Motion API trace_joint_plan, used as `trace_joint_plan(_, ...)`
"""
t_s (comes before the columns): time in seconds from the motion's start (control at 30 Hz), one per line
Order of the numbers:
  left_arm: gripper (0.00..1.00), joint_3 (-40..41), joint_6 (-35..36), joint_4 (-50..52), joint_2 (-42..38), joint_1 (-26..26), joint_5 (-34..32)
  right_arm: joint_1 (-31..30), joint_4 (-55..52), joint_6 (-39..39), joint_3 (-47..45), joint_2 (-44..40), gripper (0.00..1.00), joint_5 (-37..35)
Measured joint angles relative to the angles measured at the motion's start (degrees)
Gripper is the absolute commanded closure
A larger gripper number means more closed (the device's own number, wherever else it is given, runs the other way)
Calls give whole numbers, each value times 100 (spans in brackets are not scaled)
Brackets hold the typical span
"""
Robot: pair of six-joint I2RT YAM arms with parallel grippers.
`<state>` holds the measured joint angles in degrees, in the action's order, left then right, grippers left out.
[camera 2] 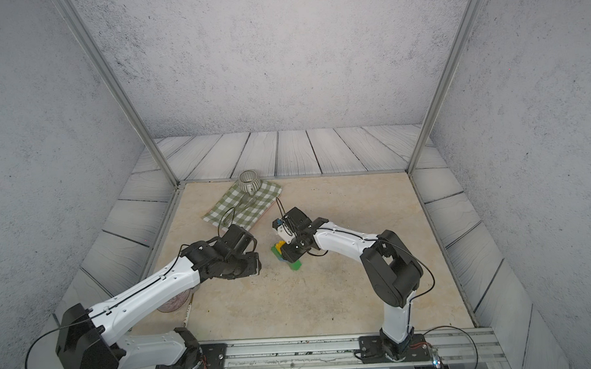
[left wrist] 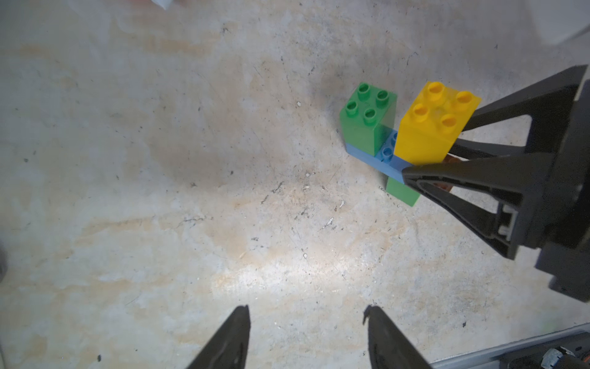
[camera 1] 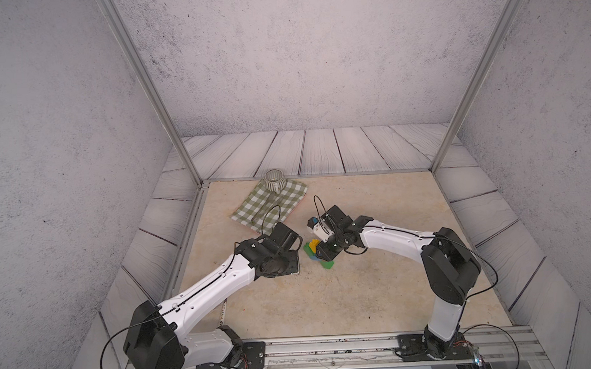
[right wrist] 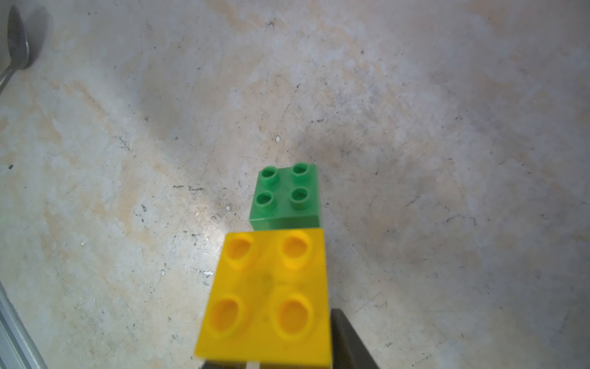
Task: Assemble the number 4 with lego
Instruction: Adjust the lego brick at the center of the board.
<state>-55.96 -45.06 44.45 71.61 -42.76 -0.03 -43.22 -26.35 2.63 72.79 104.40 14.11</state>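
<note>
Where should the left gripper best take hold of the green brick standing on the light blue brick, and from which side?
Probably the green brick by its two flat walls that run along the light blue brick, coming from its outer end, on the left arm's side. Those walls are free; the yellow brick and the right gripper crowd the inner side.

Left arm, right arm: white shells, black joint housings, thin black cable along each, looping behind gripper. Small dark dots on shells, probably screws. Left gripper, right gripper: black tapered fingers; right's show open triangular frames.
</note>
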Motion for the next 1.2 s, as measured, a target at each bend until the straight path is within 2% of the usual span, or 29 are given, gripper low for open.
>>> trace_joint_plan(0.33,38,0,0,-7,-46,13,-35,177,-212,109,-59,28,65,992)
trace_joint_plan(0.57,38,0,0,-17,-46,35,-33,463,-120,337,-391,28,58,1690)
trace_joint_plan(0.9,37,22,-4,-20,-195,46,-39,654,-511,428,-411,96,39,1668)
trace_joint_plan(1.1,35,22,-2,-13,-210,66,-76,791,-841,363,-238,186,31,1399)
trace_joint_plan(1.2,23,22,44,-7,-221,92,-157,866,-922,389,-240,105,25,1182)
